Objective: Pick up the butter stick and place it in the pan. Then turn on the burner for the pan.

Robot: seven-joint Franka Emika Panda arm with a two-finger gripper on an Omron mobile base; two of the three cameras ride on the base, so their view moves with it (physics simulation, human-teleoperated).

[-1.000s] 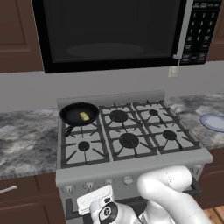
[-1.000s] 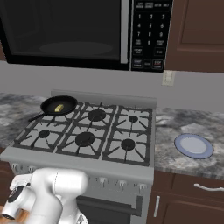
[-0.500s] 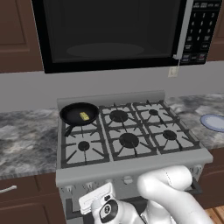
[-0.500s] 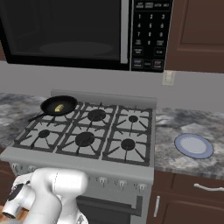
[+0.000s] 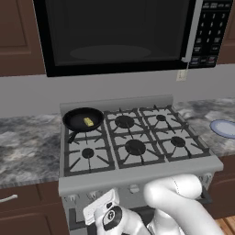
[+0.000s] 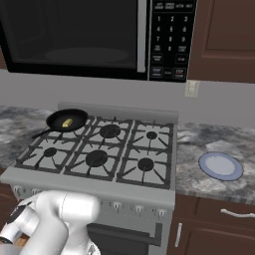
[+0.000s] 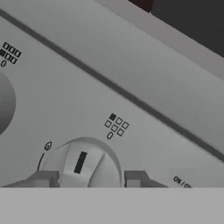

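I see the butter stick [image 5: 88,121] — a small pale-yellow block — lying flat inside the pan [image 5: 82,119], a shallow round black frying pan sitting on the rear left burner [image 5: 81,123] of the six-burner gas stove [image 5: 137,176]. From the right base camera the same butter stick [image 6: 67,123] sits near the middle of the pan [image 6: 66,120], whose short black handle points toward the front left. The grates are black cast-iron fingers around round black caps; the stove body is smooth matte grey.

My gripper [image 7: 89,178] is down at the stove's front panel. Its two dark fingertips [image 7: 43,178] stand apart on either side of a round grey control knob [image 7: 84,164] with a dark bar-shaped mark, the jaws open and straddling it (whether the pads touch the knob I cannot tell). A small burner-position diagram of little squares [image 7: 116,124] is printed just above the knob.

A pale blue plate [image 6: 220,166] rests on the speckled grey stone counter [image 6: 209,144] right of the stove — glossy and round. A black microwave [image 5: 119,32] hangs above.
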